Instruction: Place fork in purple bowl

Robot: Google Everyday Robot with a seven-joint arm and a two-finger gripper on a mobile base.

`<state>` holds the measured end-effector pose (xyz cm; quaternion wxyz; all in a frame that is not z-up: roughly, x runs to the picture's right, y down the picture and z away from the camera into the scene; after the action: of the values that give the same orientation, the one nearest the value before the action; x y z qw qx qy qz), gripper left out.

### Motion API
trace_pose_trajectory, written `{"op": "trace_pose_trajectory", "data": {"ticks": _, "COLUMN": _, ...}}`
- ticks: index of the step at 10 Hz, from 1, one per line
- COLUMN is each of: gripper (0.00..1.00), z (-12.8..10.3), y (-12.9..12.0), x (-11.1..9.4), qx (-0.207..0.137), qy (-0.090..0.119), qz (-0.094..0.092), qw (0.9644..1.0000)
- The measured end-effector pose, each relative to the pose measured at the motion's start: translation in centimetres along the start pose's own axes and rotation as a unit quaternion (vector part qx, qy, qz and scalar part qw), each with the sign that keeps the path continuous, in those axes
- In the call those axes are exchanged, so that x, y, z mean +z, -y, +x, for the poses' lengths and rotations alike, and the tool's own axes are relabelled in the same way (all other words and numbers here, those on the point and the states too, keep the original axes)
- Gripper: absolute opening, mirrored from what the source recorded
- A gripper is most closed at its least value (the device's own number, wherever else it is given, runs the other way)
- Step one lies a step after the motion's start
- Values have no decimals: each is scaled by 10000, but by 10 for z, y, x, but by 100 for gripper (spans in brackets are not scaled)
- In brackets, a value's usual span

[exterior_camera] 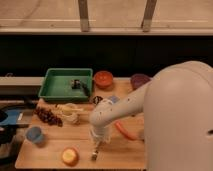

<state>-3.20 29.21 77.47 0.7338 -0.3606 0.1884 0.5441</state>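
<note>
I have the gripper (96,148) down near the front edge of the light wooden desk (50,156), pointing straight down from the big white arm (150,107) that fills the right side of my view. I cannot tell whether it is spread or pressed together. Right at its tip lies the small thin silver metal fork (94,154), flat on the desk; whether the gripper touches it or has hold of it I cannot make out.

Just to the left of the gripper, also near the front edge, sits a round yellow-orange fruit (70,156). Further left is a small light-blue cup (34,134). Behind and left of the gripper I see a pale yellow bunch of bananas (70,113), with a dark cluster of grapes (48,116) beside it. Just to the right of the gripper the long orange carrot (125,131) lies partly under the arm.

Well behind the gripper, at the back of the desk, stands a rectangular green plastic tray (52,85) with a small dark item inside. To the right of the tray is the round orange-red bowl (103,78), and further right the small round dark purple bowl (139,79), partly covered by the arm and well apart from the fork.
</note>
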Motion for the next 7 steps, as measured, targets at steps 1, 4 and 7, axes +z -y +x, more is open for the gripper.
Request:
{"op": "trace_pose_trajectory", "data": {"ticks": 1, "gripper": 16, "z": 0, "y": 2, "x": -2, "qx": 16, "qy": 7, "qz": 5, "qw": 10000}}
{"op": "trace_pose_trajectory", "data": {"ticks": 4, "gripper": 0, "z": 0, "y": 1, "x": -4, "qx": 1, "qy": -13, "qz": 3, "qw": 10000}}
{"op": "trace_pose_trajectory", "data": {"ticks": 7, "gripper": 0, "z": -1, "y": 0, "x": -2, "qx": -14, "qy": -50, "qz": 35, "qw": 10000}}
